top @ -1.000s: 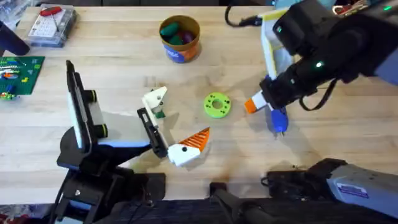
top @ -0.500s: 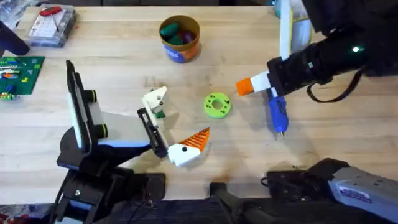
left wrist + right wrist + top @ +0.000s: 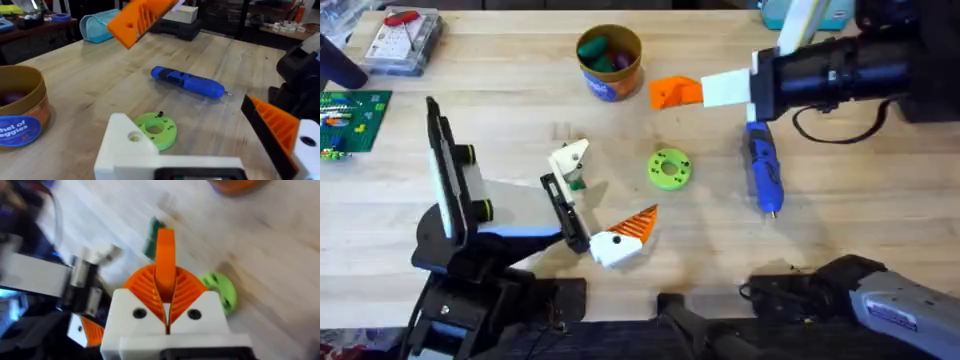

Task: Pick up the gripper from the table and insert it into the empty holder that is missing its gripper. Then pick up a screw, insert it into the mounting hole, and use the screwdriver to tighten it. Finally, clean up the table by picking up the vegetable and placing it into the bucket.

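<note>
Now the right end effector (image 3: 752, 90) is clamped on the gripper (image 3: 700, 91), held above the bench (image 3: 520, 120) near the bucket (image 3: 609, 61); the left end effector's state cannot be told.

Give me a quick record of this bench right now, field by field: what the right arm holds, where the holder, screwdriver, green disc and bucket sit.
right gripper: shut on the solid-orange wedge finger, lifted above the table, tip toward the bucket
left gripper: near the empty holder, holding nothing
empty holder: cream-white block on a black bracket, unfilled
blue screwdriver: lying on the light wooden table, untouched
green disc: flat, between holder and screwdriver
blue bucket: upright, coloured items inside
</note>
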`<state>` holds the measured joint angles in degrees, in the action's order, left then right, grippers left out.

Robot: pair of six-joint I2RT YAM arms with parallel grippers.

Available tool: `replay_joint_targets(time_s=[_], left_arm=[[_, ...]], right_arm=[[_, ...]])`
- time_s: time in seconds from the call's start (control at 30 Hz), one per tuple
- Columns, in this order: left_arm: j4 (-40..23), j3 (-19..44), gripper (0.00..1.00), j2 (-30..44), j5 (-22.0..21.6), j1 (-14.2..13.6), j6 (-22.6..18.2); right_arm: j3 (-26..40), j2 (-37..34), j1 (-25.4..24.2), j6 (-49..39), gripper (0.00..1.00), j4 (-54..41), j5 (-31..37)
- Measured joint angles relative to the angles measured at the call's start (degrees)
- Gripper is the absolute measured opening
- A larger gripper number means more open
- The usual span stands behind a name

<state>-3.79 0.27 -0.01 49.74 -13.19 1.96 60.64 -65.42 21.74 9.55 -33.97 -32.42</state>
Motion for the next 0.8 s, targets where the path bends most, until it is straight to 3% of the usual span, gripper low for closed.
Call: replay_joint_targets(time_s=[0.17, 0.3, 0.37, 0.57, 0.8], left_arm=[[0.0, 0.0, 0.995, 0.0, 0.0, 0.0, 0.0], [0.0, 0.0, 0.995, 0.0, 0.0, 0.0, 0.0], [0.0, 0.0, 0.995, 0.0, 0.0, 0.0, 0.0], [0.0, 0.0, 0.995, 0.0, 0.0, 0.0, 0.0], [0.0, 0.0, 0.995, 0.0, 0.0, 0.0, 0.0]], right_arm=[[-12.5, 1.0, -7.3, 9.8, 0.007, 27.4, -16.3], [-22.0, 0.3, -12.2, 23.1, 0.007, 51.6, -27.6], [-25.3, 0.0, -14.3, 29.6, 0.007, 58.9, -32.2], [-28.3, -2.3, -18.2, 40.3, 0.007, 58.8, -44.5], [-28.5, -6.8, -17.6, 43.4, 0.007, 55.0, -51.0]])
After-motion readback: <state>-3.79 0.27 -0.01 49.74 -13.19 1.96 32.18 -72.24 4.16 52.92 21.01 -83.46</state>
